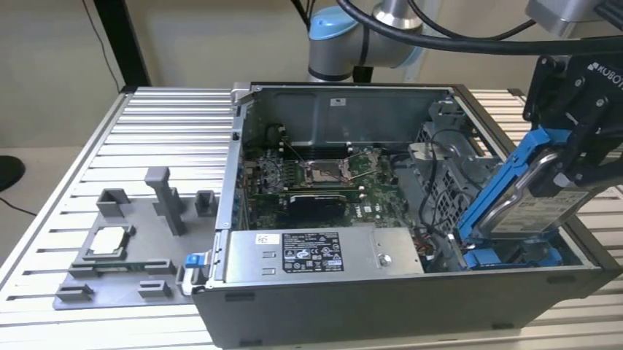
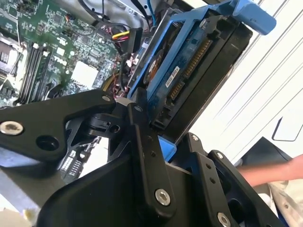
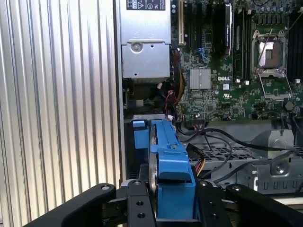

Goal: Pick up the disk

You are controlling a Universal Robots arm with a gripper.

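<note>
The disk (image 1: 533, 208), a silver-grey drive in a blue plastic bracket, hangs tilted above the drive bay at the exterior view's right end of the open computer case (image 1: 389, 313). Its lower end is still close to the bay. My gripper (image 1: 562, 169) is shut on its upper part, black fingers pressing both sides. The disk (image 2: 189, 75) shows its connector edge in the second wrist view, between the fingers (image 2: 139, 127). In the first wrist view the disk (image 3: 170, 170) is seen edge-on, clamped by my gripper (image 3: 173, 205).
Inside the case lie the green motherboard (image 1: 322, 175) and a long grey metal box (image 1: 322, 251) with a black-and-white label. A grey fixture plate (image 1: 127, 255) holding a small square chip (image 1: 107, 240) sits on the slatted table (image 1: 165, 131). A person's hand (image 2: 274, 172) is nearby.
</note>
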